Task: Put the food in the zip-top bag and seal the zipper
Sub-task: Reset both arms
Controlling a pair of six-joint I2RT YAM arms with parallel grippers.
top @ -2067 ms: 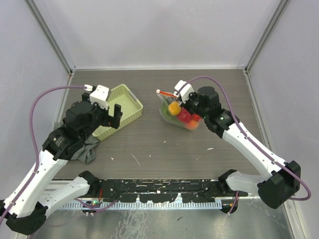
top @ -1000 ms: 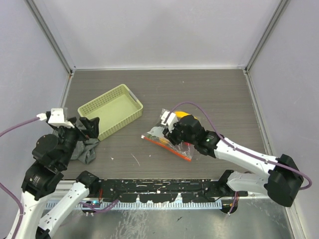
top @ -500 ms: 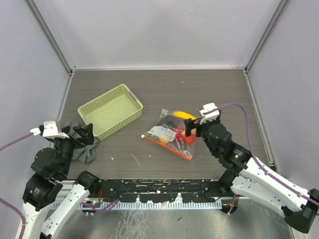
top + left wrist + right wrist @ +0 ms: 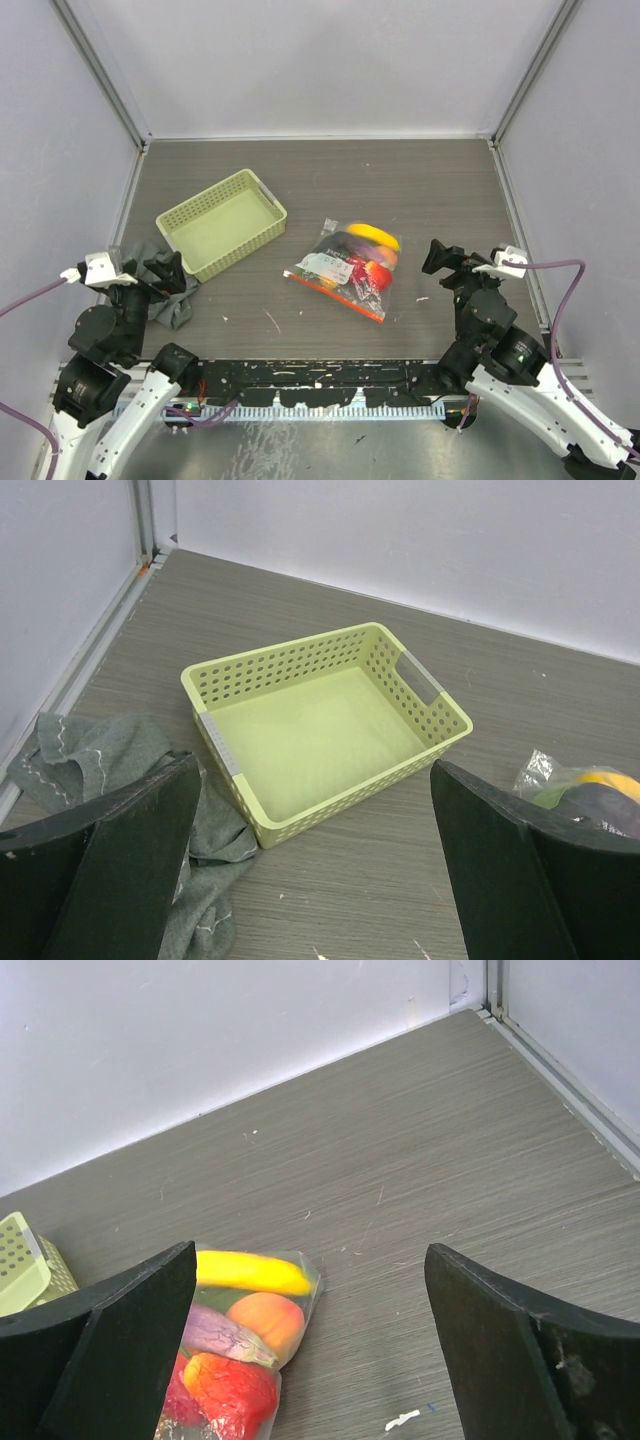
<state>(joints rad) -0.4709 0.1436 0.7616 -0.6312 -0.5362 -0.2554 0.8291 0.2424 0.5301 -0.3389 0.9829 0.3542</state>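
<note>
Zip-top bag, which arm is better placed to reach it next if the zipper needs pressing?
Right, probably. The right gripper is open, nearer the zip-top bag, facing it; the left gripper faces the basket.

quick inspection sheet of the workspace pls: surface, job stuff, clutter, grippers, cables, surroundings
surface: dark wood-grain table, a few white specks near the front
job's things: zip-top bag lying flat mid-table, with banana, orange piece and red piece inside; zipper along its near edge, seal cannot be judged
clutter: yellow-green basket with nothing in it; grey cloth beside it, near left
grippers: left gripper open, holding nothing; right gripper open, holding nothing
cables: left purple cable and right purple cable, both away from the bag
surroundings: pale walls, metal frame posts
</note>
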